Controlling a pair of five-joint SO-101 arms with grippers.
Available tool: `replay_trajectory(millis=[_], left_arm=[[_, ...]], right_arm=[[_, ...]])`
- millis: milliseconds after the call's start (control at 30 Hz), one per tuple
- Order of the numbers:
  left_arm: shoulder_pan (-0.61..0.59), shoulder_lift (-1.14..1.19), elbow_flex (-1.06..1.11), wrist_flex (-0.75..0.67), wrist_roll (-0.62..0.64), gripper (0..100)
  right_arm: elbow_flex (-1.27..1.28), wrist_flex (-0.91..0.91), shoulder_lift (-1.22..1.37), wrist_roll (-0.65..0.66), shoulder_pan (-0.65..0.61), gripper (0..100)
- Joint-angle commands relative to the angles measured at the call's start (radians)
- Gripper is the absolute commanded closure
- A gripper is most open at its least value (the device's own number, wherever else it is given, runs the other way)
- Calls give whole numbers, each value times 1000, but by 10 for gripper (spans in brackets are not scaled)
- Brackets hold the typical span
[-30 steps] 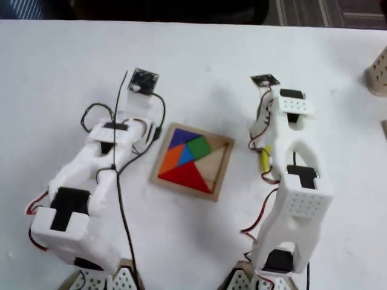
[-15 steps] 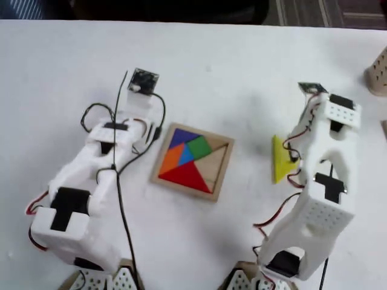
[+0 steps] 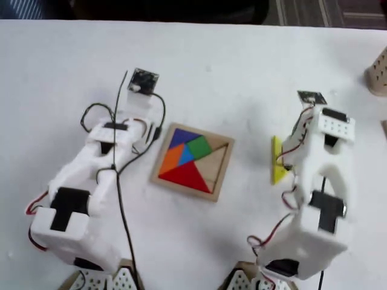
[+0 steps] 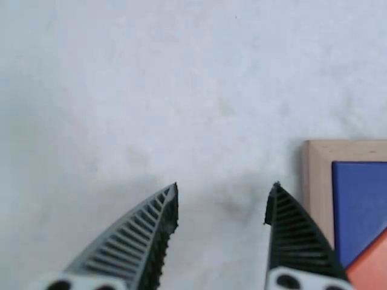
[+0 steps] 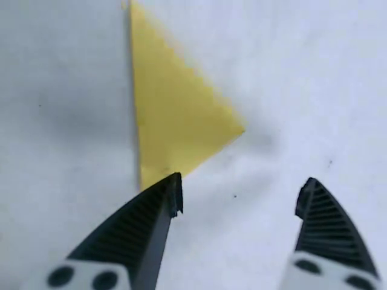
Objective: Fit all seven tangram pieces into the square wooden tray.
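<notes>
As right gripper [image 5: 242, 184] hangs spread at the yellow triangle [image 5: 169, 115], pickup is in hand; next likely needs straddling its edge, pinching.

1. Between the square wooden tray [image 3: 224, 171] and the flat yellow triangle piece [image 3: 277, 162], you have an open strip of white table [image 3: 251, 178].
2. The tray's right side shows bare wood, bounded by its raised rim.
3. The white right arm [image 3: 314, 181] stands over the triangle's right side and blocks that approach. Its right gripper [image 5: 243, 178] is spread, one tip at the triangle's edge.
4. Your left gripper [image 4: 225, 186] is spread over bare table, with the tray's corner just beside one finger.
5. A black cable [image 3: 124, 223] trails left of the tray.
6. The far table lies open up to a beige perforated block [image 3: 378, 72] at the far right.
</notes>
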Motion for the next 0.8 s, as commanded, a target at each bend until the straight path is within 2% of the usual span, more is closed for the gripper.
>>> replay_trajectory(millis=[0,133,233,367,767], left_arm=[[-2,-7,-58,-20,-11,759],[-2,-7,-58,-20,-11,759],[-2,-7,-58,-20,-11,759],[-2,-7,-58,-17,-11,759],[-8,-10,-55,-12,-5,762]], right_arm=[[114,-82,-171,-132,-47,700],[158,-151,-185,-262,-94,700],[161,-203,-136,-311,-101,700],[161,-303,-64,-324,-94,700],[163,-282,-12,-316,-147,700]])
